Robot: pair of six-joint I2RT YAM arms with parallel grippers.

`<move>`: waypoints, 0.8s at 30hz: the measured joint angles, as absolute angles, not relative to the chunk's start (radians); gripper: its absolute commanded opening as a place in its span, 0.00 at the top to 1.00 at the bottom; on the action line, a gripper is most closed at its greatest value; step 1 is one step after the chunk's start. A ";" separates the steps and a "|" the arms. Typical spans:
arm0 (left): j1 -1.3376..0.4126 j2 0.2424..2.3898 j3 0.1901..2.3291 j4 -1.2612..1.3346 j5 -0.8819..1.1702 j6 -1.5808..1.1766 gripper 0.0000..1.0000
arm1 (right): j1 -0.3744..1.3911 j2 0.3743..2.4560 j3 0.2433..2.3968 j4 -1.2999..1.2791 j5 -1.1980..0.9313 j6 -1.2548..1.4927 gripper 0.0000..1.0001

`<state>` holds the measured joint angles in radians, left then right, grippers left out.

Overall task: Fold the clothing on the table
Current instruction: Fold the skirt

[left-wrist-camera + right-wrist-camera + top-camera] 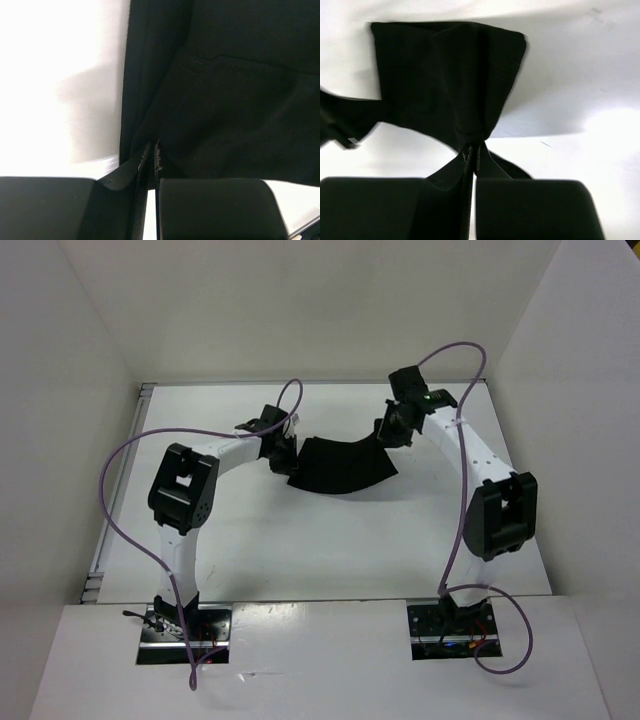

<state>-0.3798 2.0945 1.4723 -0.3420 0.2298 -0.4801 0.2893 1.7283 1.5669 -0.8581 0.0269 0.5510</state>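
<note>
Between left gripper (283, 452) and right gripper (388, 432), above far counter (300, 550): cloth (340, 465) strung, sagging, long axis running gripper to gripper. Each gripper clamped narrow on one cloth end. Neither nearer; slack middle bows toward near edge; likely fold direction leftward.

Not much else going on tbh: plain white walls (300, 310) boxing in three sides, plus a ribbed silver metal rail (95, 580) down the left side.
</note>
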 measured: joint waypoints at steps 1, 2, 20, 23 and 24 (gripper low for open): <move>-0.380 2.093 1.470 -0.339 0.233 -0.481 0.88 | 0.302 1.750 1.598 -0.857 0.019 0.552 1.00; -0.381 2.091 1.467 -0.336 0.233 -0.482 0.88 | 0.318 1.778 1.634 -0.855 0.009 0.552 1.00; -0.389 2.029 1.383 -0.347 0.241 -0.505 0.88 | 0.510 2.125 1.913 -0.840 -0.068 0.568 1.00; -0.389 2.027 1.382 -0.347 0.241 -0.504 0.88 | 0.535 2.144 1.926 -0.834 -0.081 0.579 1.00; -0.389 2.026 1.380 -0.348 0.241 -0.504 0.88 | 0.544 2.150 1.927 -0.830 -0.087 0.582 1.00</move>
